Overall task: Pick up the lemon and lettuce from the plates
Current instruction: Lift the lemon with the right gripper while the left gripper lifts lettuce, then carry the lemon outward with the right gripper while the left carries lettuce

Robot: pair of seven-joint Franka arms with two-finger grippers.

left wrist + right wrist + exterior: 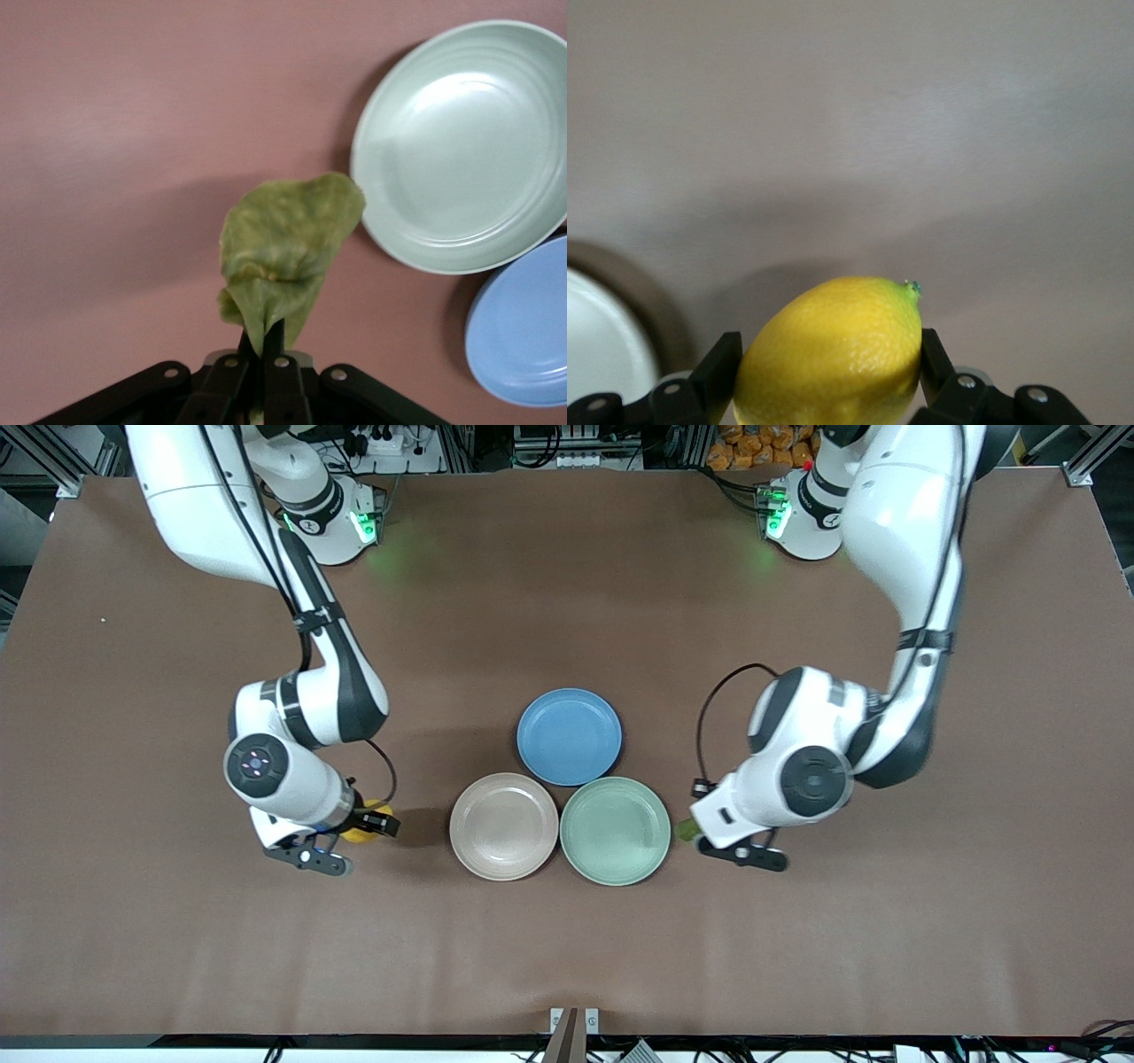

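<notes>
From my remote station I note wide bare brown worktop (567,957) on all sides of the plate cluster, with the broadest clear stretches toward each arm's end and along the edge nearest the front camera. Three plates sit close together at mid-worktop: the beige-pink plate (503,825) and the mint green plate (615,830) lie side by side, rims touching or nearly so, and the blue plate (569,735) sits at 12 o'clock of that pair, farther from the front camera. All three plates hold nothing. The right gripper (368,822) is over bare worktop at 9 o'clock of the beige-pink plate, clear of its rim; its jaws are closed on the lemon (831,354), one finger on each flank of the fruit, and the right wrist view shows its shadow on the worktop beneath it. The left gripper (263,354) is over bare worktop at 3 o'clock of the mint green plate, just beside its rim; its jaws are pinched tight on the base of the lettuce (285,252), and the leaf extends out from the fingertips, its far edge close to the mint green rim without overlapping it in the left wrist view.
</notes>
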